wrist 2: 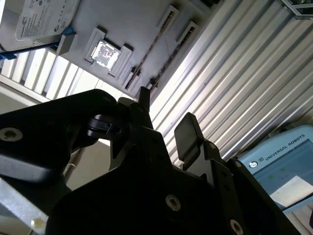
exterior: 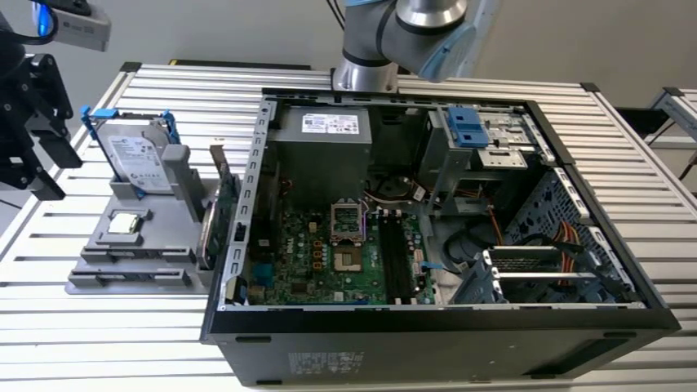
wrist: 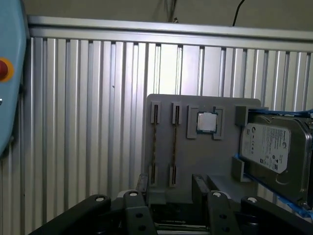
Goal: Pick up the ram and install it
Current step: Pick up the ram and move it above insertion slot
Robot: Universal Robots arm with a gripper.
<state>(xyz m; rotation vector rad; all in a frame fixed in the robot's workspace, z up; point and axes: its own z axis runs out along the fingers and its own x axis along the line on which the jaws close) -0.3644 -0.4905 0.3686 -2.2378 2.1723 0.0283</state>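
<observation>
Closest to both wrist cameras is the gripper [wrist: 170, 181]. Its two black fingers [wrist: 198, 188] stand well apart with nothing between them, so it holds no part.

Beyond the fingertips, the ram [wrist: 174, 142] sits in the grey holder [wrist: 205, 161]. I see two thin brownish strips, edge-on, each in its own narrow slot, close side by side. I judge both to be memory sticks, but their faces are hidden from this angle.

The same holder carries a processor chip [wrist: 207, 122] in a square recess just beside the slots. A hard drive [wrist: 271, 147] in a blue frame stands upright at one end. In the exterior view a green card [exterior: 224, 216] with a metal bracket stands on the holder's side nearest the computer case [exterior: 436, 343]. The holder lies on the ribbed metal table [wrist: 73, 122].

The case lies open at the exterior view's right of the holder. Inside it are the motherboard [exterior: 326, 261], its long black slots [exterior: 394, 261], which seem unoccupied, and coloured cables [exterior: 523, 237].

Several things could go wrong, in my judgement. The sticks are thin and close together, so a finger that comes down a little off line could strike the neighbour stick or a slot post. A grip on so narrow an edge may let the ram tilt or slip. A tilted stick would then meet the black slot askew and jam, or press on the motherboard.
</observation>
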